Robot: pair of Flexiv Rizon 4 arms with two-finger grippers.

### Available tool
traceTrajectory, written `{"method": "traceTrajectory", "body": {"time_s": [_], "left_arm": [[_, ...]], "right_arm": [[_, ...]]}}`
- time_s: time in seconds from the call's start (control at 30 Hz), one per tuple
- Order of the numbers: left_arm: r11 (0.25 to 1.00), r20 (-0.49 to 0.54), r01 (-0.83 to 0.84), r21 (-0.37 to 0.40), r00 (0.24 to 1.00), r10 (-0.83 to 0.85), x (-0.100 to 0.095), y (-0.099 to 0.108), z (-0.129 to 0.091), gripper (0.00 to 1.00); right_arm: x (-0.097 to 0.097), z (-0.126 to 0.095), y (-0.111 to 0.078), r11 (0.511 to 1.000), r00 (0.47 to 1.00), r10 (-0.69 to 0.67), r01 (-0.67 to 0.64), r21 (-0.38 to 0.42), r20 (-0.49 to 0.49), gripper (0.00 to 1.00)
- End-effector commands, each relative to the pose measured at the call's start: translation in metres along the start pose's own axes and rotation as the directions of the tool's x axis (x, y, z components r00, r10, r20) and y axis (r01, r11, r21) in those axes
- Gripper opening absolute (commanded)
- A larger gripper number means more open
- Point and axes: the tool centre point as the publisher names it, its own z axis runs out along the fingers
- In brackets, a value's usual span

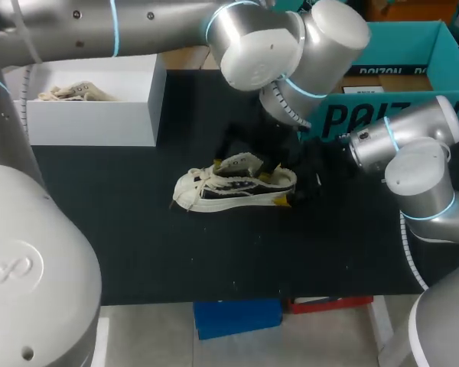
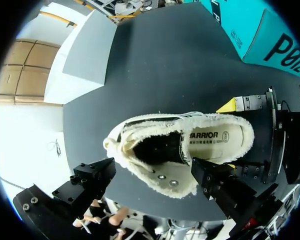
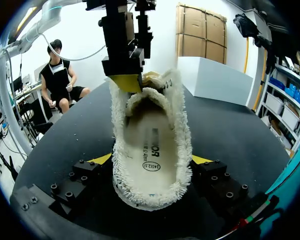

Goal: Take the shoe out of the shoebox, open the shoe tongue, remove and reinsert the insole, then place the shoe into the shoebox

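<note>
Beside the shoebox (image 1: 402,47), right claw (image 3: 151,160) clamps the shoe (image 1: 233,187); left claw (image 2: 152,176), spread wide, should next pinch the tongue and open it.

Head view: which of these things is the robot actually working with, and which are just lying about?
Job: shoe, its insole, and a shoebox, probably the white box.
Lying about: teal box, second shoe inside the white box.
</note>
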Motion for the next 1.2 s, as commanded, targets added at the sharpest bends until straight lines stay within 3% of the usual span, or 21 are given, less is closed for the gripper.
{"method": "traceTrajectory", "body": {"time_s": [0.03, 0.33, 0.37, 0.4, 0.43, 0.53, 0.57, 0.6, 0.93, 1.2], "left_arm": [[1.0, 0.086, 0.009, -0.013, 0.996, -0.008, 0.01, -0.006, 0.014, 1.0], [1.0, 0.131, 0.011, -0.004, 0.991, -0.011, 0.005, -0.013, 0.024, 1.0], [1.0, 0.133, 0.012, -0.003, 0.991, -0.012, 0.004, -0.014, 0.025, 0.84], [1.0, 0.133, 0.012, -0.003, 0.991, -0.012, 0.003, -0.014, 0.025, 0.58], [1.0, 0.134, 0.009, 0.0, 0.991, -0.009, 0.003, -0.015, 0.025, 0.42], [1.0, 0.13, -0.01, 0.005, 0.991, 0.009, 0.002, -0.013, 0.025, 0.26], [1.0, 0.128, -0.015, 0.006, 0.992, 0.014, 0.003, -0.012, 0.025, 0.17], [1.0, 0.129, -0.019, 0.009, 0.992, 0.017, 0.003, -0.011, 0.024, 0.0], [0.999, 0.132, -0.039, 0.001, 0.991, 0.038, 0.002, -0.01, 0.026, 0.0], [0.999, 0.088, -0.014, 0.032, 0.996, 0.011, -0.008, -0.018, 0.01, 0.0]], "right_arm": [[-0.002, 0.003, -0.001, 1.0, 1.0, 0.002, -0.002, 0.001, 0.0, 0.0], [-0.002, 0.003, -0.001, 1.0, 1.0, 0.002, -0.002, 0.001, 0.0, 0.0], [-0.002, 0.003, -0.001, 1.0, 1.0, 0.002, -0.002, 0.001, 0.0, 0.0], [-0.002, 0.003, -0.001, 1.0, 1.0, 0.002, -0.002, 0.001, 0.0, 0.0], [-0.002, 0.003, -0.001, 1.0, 1.0, 0.002, -0.002, 0.001, 0.0, 0.0], [-0.002, 0.003, -0.001, 1.0, 1.0, 0.002, -0.002, 0.001, 0.0, 0.0], [-0.002, 0.003, -0.001, 1.0, 1.0, 0.002, -0.002, 0.001, 0.0, 0.0], [-0.002, 0.003, -0.001, 1.0, 1.0, 0.002, -0.002, 0.001, 0.0, 0.0], [-0.002, 0.003, -0.001, 1.0, 1.0, 0.002, -0.002, 0.001, 0.0, 0.0], [-0.002, 0.003, -0.001, 1.0, 1.0, 0.002, -0.002, 0.001, 0.0, 0.0]]}}
